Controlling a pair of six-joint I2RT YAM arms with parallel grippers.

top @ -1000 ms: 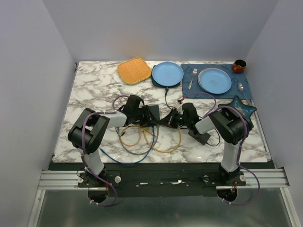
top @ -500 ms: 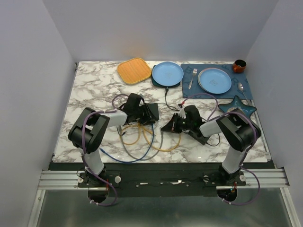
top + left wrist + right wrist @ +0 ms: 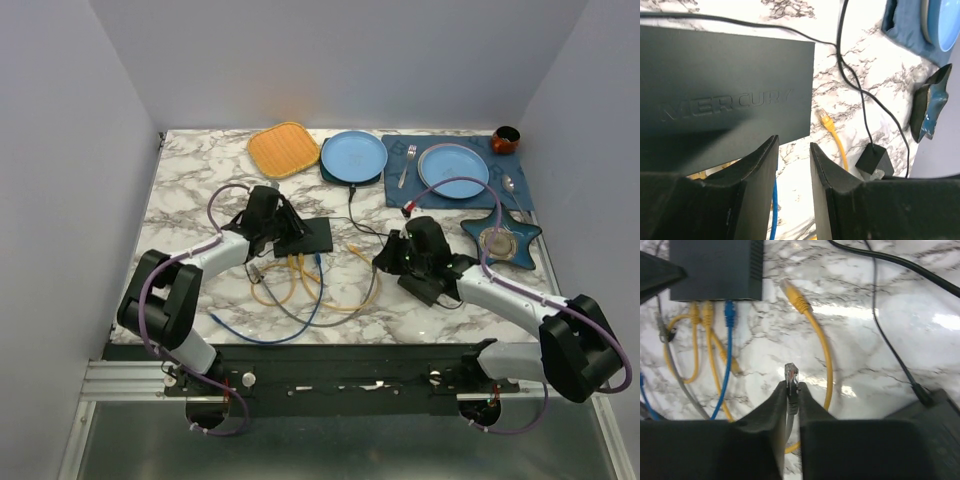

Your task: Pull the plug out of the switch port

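Switch, look: the switch (image 3: 725, 90) is a flat, matte-black rectangular box with sharp corners and "MERCURY" embossed across its top.
Switch, place: it lies flat on the marble table (image 3: 190, 190), a little left of centre, with its port edge turned toward the arm bases.
Ports: two yellow plugs (image 3: 707, 310) and a blue plug (image 3: 730, 310) sit side by side in the port edge, and their cables loop away over the marble.
Grey plug: the grey plug (image 3: 791, 374), with a clear tip, is out of the switch and well apart from it.
Right gripper: the right gripper (image 3: 792, 389) is pinched narrow on the grey plug, just behind the clear tip.
Left gripper: the left gripper (image 3: 793, 145) is by the switch's near right corner with its fingers partway apart and only marble showing in the gap. One finger overlaps the switch's near edge, but whether it touches cannot be told.
Loose yellow plug: the loose yellow plug (image 3: 792, 294) lies unplugged on the marble just beside the switch's right corner.
Power brick: the power brick (image 3: 430, 285) is a thicker black block near the right arm, well apart from the switch.
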